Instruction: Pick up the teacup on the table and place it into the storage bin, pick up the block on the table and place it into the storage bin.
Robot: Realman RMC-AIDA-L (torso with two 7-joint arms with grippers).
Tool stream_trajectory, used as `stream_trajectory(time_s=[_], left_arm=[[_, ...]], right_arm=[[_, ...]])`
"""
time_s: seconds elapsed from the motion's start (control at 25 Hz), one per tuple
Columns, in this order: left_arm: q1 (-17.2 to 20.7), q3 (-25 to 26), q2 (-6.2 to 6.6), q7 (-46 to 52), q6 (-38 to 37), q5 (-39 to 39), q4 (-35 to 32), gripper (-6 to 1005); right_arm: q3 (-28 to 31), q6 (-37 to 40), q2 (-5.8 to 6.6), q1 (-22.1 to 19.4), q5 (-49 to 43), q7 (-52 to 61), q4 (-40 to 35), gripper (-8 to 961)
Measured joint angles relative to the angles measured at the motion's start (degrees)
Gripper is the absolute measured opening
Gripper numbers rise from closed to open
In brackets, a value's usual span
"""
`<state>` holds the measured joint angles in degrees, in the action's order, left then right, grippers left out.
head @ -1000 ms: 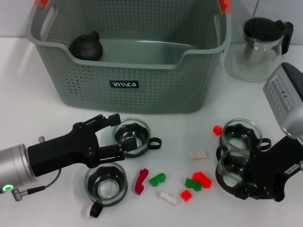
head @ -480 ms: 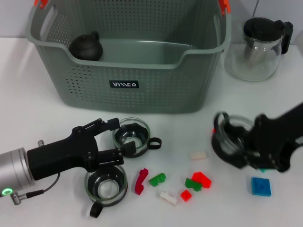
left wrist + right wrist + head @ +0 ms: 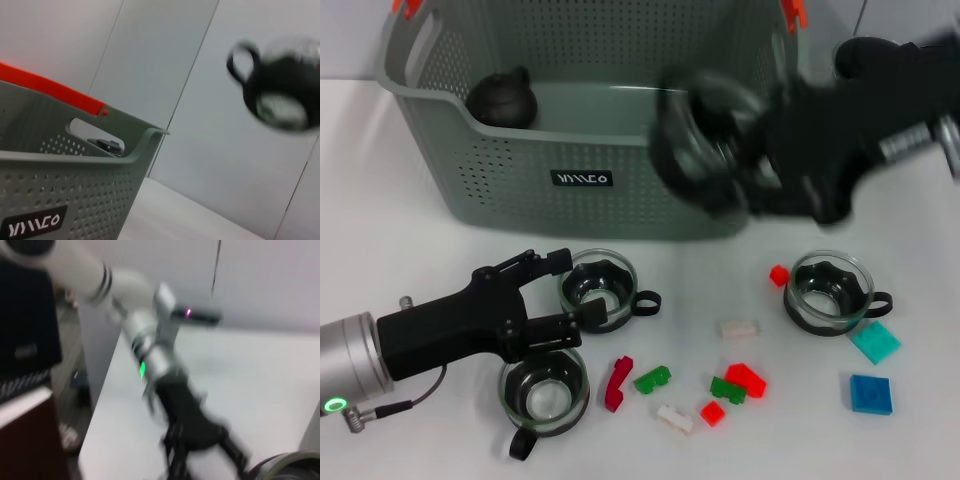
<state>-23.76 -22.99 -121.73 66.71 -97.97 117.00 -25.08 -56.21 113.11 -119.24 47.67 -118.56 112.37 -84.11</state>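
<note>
My right gripper (image 3: 725,155) is raised in front of the storage bin's (image 3: 620,135) right front wall, shut on a glass teacup (image 3: 695,135) that shows blurred. The left wrist view shows that teacup (image 3: 280,95) in the air beside the storage bin (image 3: 75,190). My left gripper (image 3: 575,290) is held open above the table, its fingertips near a second teacup (image 3: 600,290). Two more teacups stand at the front left (image 3: 545,390) and on the right (image 3: 830,290). Several small blocks lie on the table, among them a green block (image 3: 652,379) and a blue block (image 3: 870,393).
A black teapot (image 3: 502,100) sits inside the bin at its left. A glass teapot with a black lid (image 3: 860,52) at the back right is mostly hidden behind my right arm. The right wrist view shows my left arm (image 3: 165,370) over the white table.
My right arm has lifted one teacup from the table's right side up and leftward to the bin's front. A blue and a cyan block now show. The left arm has not moved.
</note>
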Motion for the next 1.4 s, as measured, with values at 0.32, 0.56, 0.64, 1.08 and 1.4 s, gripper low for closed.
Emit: stream_trajectory(time_s=[0.32,0.56,0.64,1.08,1.4], left_arm=[[-0.3,0.0,-0.43,-0.2,0.3,-0.3,0.0,947],[-0.7,0.1,-0.61,0.0,0.3,-0.4,0.0,948],[-0.8,0.1,-0.62,0.2,0.3,-0.5,0.0,948],[-1.2,0.1,-0.91,0.1,0.7,-1.8,0.1,947],[-1.6,0.0,-0.8,0.0,0.8,-1.8,1.3,947]], right_arm=[[2.8,-21.3,1.48,10.9,-6.4,3.3,14.1,62],[1.0,-40.6,3.69,18.7,-13.3,-0.5,35.5,62],[-0.1,-46.3,3.56,20.0,-14.4,-2.3,40.5,62],[-12.4,-71.9,-0.06,20.6,-17.2,-4.9,53.1,62],[-12.6,-74.2,-0.29,20.6,-18.3,-5.0,55.2,63]])
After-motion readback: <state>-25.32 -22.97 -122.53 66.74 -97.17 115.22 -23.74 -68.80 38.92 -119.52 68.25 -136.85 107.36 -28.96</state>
